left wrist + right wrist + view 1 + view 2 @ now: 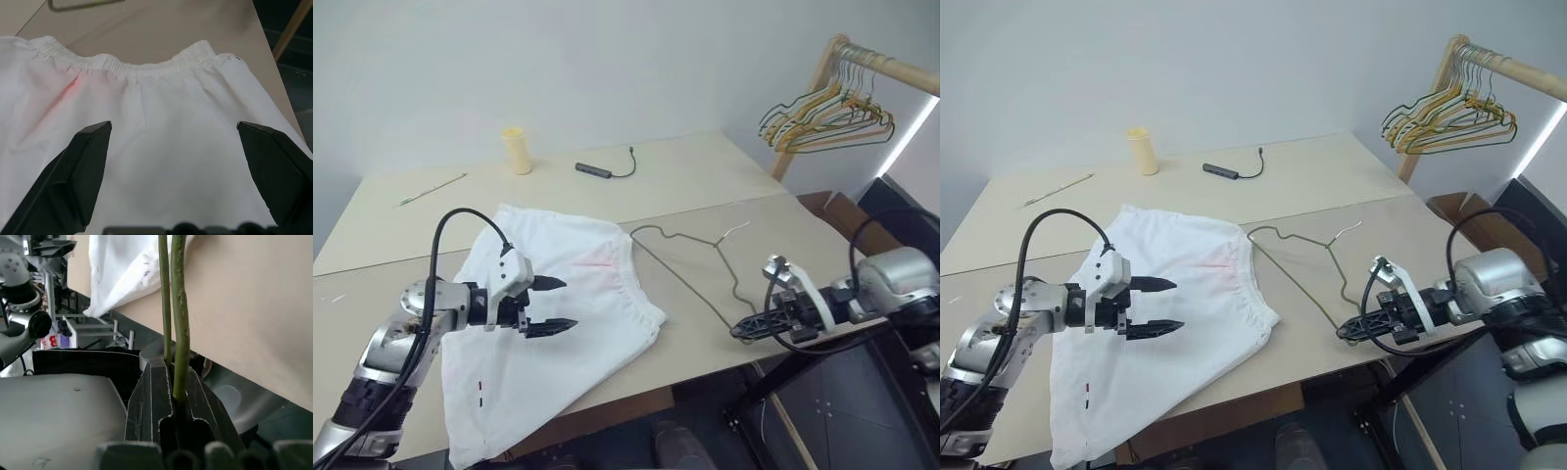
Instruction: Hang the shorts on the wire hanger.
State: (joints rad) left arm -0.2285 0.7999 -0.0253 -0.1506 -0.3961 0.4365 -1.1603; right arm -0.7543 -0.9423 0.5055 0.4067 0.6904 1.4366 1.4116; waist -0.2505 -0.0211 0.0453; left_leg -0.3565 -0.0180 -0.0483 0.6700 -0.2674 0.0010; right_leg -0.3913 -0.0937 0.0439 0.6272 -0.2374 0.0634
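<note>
My left gripper [553, 305] hangs spread wide above the shorts [563, 294], which sprawl off the table's near edge [705, 377]; my right gripper [1349, 331] pinches the wire hanger [700, 269] at the near edge, likely for threading.

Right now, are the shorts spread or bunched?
Spread: the shorts lie flat on the table, waistband toward the hanger.

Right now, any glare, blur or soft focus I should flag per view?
Eye views: even light, soft shadows, bright strip at the right edge beside the rack. Left wrist view: shorts sharp, a pink glow on them, left hand fingers dark. Right wrist view: hanger wire and right hand close and soft.
</note>
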